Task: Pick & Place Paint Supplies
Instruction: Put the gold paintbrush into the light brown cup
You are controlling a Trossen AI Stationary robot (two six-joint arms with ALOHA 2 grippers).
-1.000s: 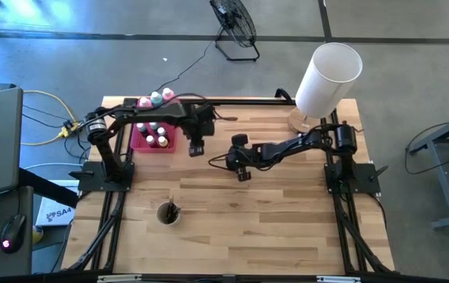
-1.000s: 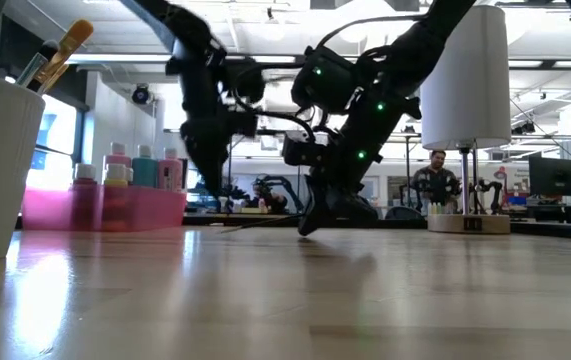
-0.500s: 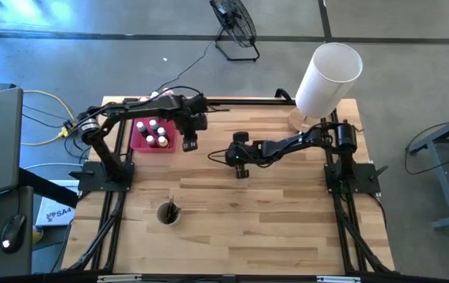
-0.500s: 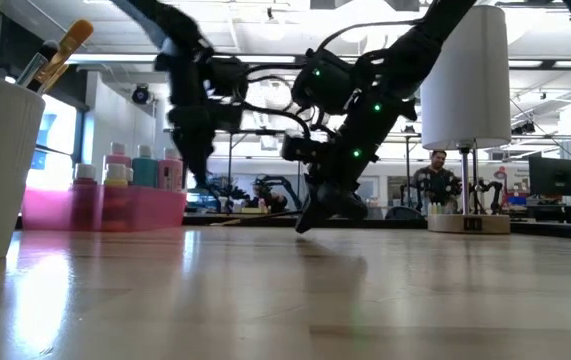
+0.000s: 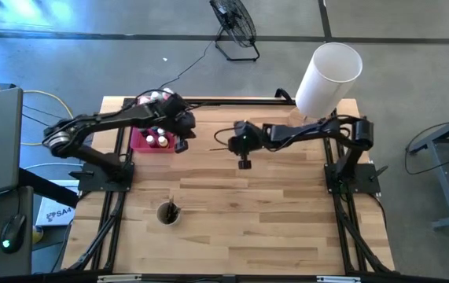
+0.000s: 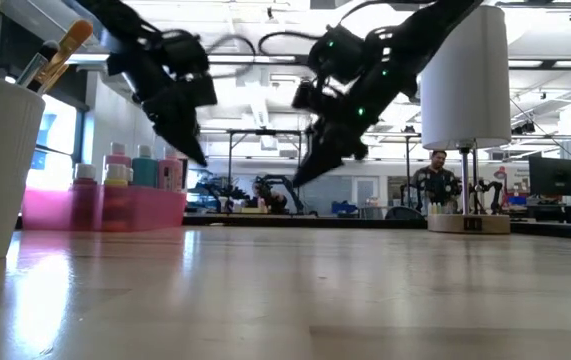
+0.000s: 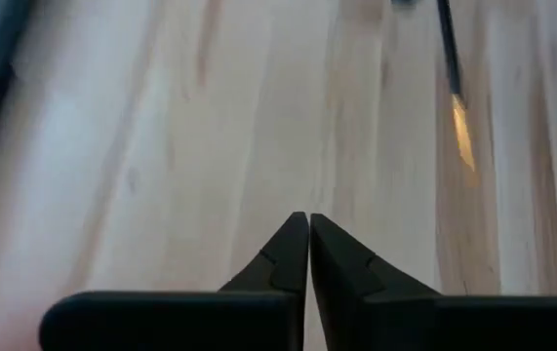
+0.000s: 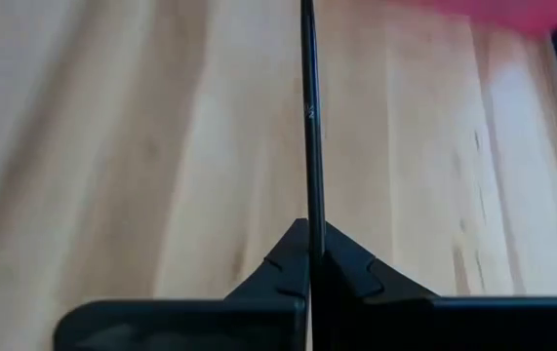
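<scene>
My right gripper (image 5: 244, 161) hangs over the middle of the table, shut on a thin dark brush (image 8: 307, 107) that sticks out past its fingertips. My left gripper (image 5: 181, 145) hovers by the pink tray's (image 5: 139, 141) right side, shut with nothing between its fingers (image 7: 308, 255). Pink and teal squeeze bottles (image 6: 143, 165) and small paint pots (image 5: 155, 138) stand in the tray. The same brush (image 7: 451, 68), dark-handled with a golden end, shows against the wood ahead of the left gripper. My right gripper pinches the brush's thin dark handle (image 8: 309, 216) between its two fingers. The fingers slant down, and the brush runs along them and on past the tips. In the low view the gripper (image 6: 303, 172) hangs well above the tabletop.
A white ribbed cup (image 5: 167, 212) holding brushes stands near the table's front left. The big white lampshade (image 5: 328, 75) on its wooden base is at the far right corner. Bare wood spreads across the middle and near right. A person (image 6: 433, 185) sits in the room beyond.
My right gripper has risen from the tabletop with the brush and turned at the wrist. My left gripper has drawn back toward the table's left edge, up beside the pink tray, and tipped up from pointing steeply down.
</scene>
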